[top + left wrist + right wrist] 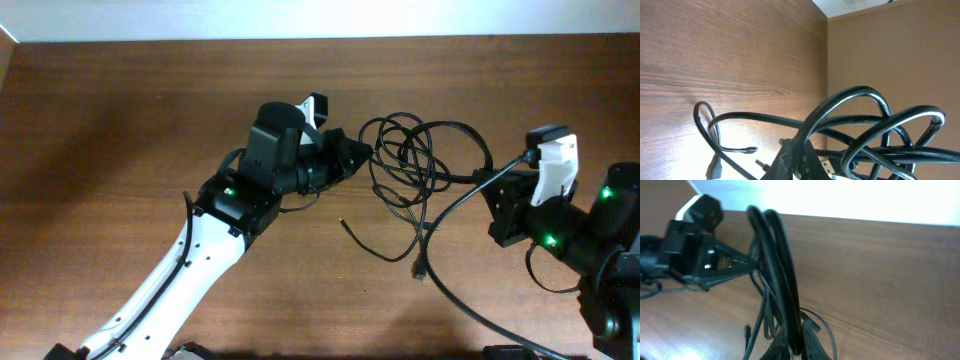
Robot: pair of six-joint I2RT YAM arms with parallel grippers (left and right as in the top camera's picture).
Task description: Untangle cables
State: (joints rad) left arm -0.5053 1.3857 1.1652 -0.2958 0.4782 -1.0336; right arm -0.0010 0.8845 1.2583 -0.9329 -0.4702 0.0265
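Observation:
The cables (410,150) form a black tangle of loops just right of the table's middle. My left gripper (362,153) reaches in from the left and is shut on a loop at the tangle's left side; in the left wrist view its tips (799,159) pinch one cable (860,125) rising in an arch. My right gripper (485,180) is shut on the cables at the tangle's right side, the strands (775,255) running up from between its fingers (810,342). A plug end (421,268) and a thin loose end (345,224) lie on the wood in front.
The wooden table (120,120) ends at a pale wall (300,20) along the far edge. The left arm (200,250) crosses from the bottom left. A black cord (470,300) trails to the front right. A connector (827,166) sits by the left fingertips.

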